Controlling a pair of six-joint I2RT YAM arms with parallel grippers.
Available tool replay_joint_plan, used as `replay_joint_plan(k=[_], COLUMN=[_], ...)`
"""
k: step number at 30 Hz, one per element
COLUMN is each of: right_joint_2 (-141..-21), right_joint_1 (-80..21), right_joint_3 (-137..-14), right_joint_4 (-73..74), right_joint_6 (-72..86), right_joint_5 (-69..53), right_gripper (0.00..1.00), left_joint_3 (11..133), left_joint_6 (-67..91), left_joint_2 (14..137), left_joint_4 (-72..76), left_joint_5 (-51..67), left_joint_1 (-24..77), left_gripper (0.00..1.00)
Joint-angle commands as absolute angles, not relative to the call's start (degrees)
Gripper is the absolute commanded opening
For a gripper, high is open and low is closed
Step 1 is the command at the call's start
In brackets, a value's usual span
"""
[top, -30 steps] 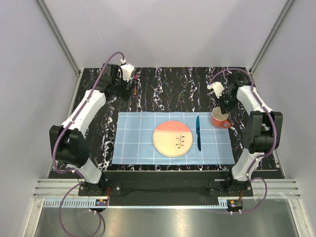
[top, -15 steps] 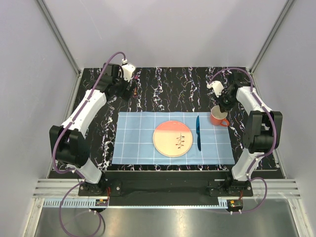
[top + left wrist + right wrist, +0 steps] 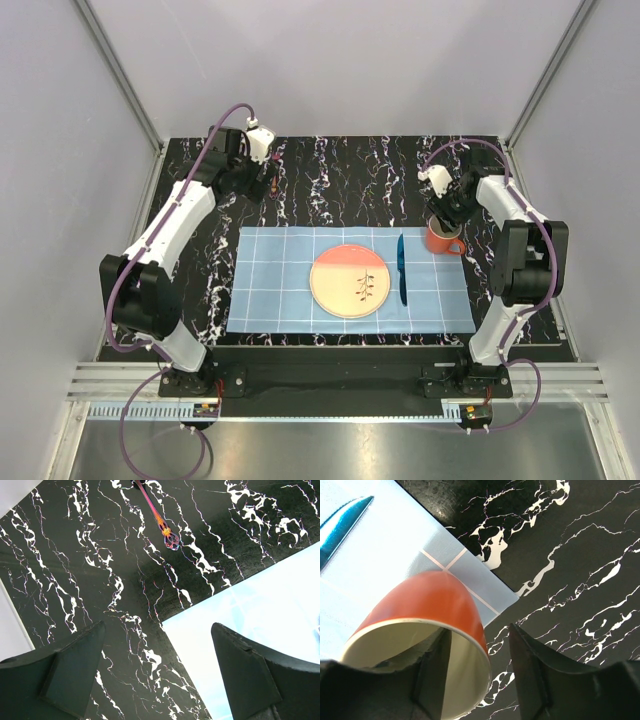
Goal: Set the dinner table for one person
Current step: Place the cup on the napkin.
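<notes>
Right gripper: jaws are parted and set astride the cup rim, one finger inside, the other outside with a gap visible to the wall, so nothing is clamped. The cup is stood on the mat corner directly under this gripper; a knife is seen ahead and to its left. Left gripper: jaws are spread wide, nothing held; a reddish utensil handle is laid just ahead, mat edge under its right finger. The table is seen beneath both grippers.
</notes>
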State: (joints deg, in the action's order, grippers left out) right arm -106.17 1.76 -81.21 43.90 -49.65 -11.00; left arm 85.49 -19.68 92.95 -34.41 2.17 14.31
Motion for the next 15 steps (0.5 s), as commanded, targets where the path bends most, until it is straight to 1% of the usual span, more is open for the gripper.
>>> replay_joint_plan(k=[1,10,11,15], right_joint_2=[-105.91,-103.54,-103.01,-101.17], right_joint_1=[1.49,1.58,1.58,1.58], right_joint_3=[-83.49,-86.83,-87.18,-89.11], right_joint_4=[42.54,43.77,44.47,45.26], right_joint_6=[-50.1,-51.06,-51.33,-51.68], right_joint_5=[-9.76,-9.41,-9.32,-9.23], right_gripper=[0.58,0.62,0.63,0.64], left_joint_3=[87.8,87.28,87.28,86.75], left_joint_6=[-19.78,-19.25,-19.25,-18.98], left_joint_2=[91.41,91.32,91.32,91.76], left_joint_4=[-33.05,-32.87,-32.96,-32.87], left_joint_5=[2.64,3.25,3.34,3.52], left_joint_1=[14.59,14.68,14.68,14.68], left_gripper=[0.94,0.95,0.97,0.98])
